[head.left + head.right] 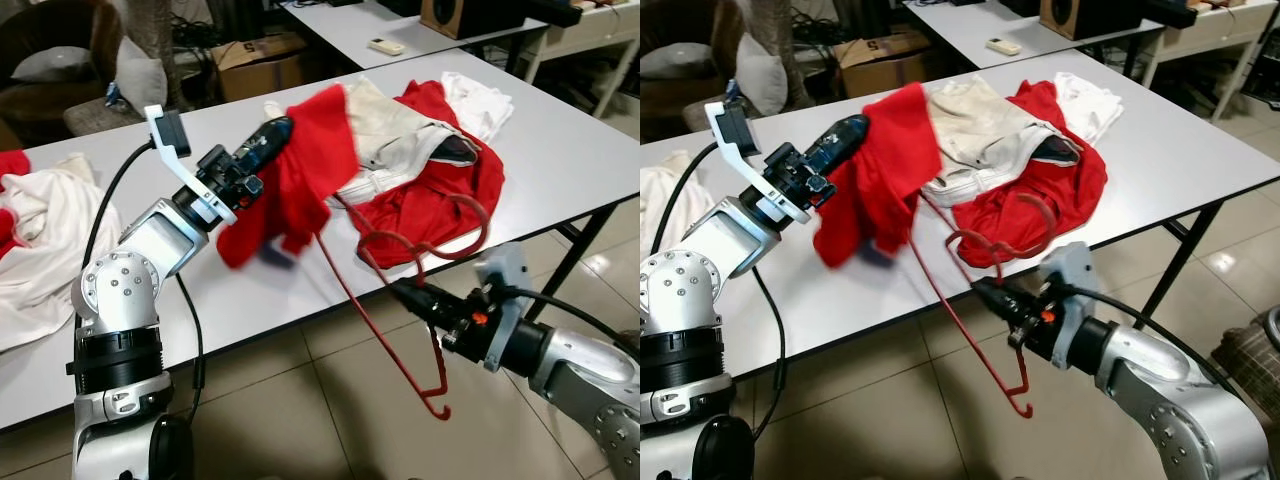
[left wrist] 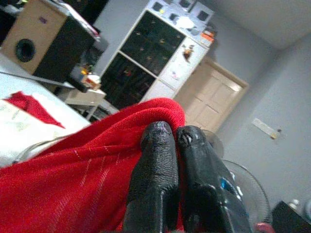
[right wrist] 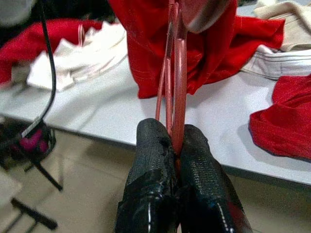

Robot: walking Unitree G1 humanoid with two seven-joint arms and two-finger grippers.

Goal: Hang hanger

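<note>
My left gripper [image 1: 272, 132] is shut on a red garment [image 1: 300, 170] and holds it up over the white table [image 1: 560, 140]; in the left wrist view the red garment [image 2: 73, 184] wraps around the closed fingers [image 2: 158, 160]. My right gripper [image 1: 405, 292] is shut on a red wire hanger [image 1: 375, 290] in front of the table edge. One end of the hanger reaches up into the lifted garment, and its hook curls near the table edge. The right wrist view shows the fingers [image 3: 155, 155] pinching the hanger [image 3: 176, 73] wires.
A heap of red and cream clothes [image 1: 420, 150] lies on the table behind the hanger. White and red clothes [image 1: 40, 240] lie at the table's left end. A second table [image 1: 400, 30] with a remote and a speaker stands behind. Tiled floor [image 1: 300, 420] lies below.
</note>
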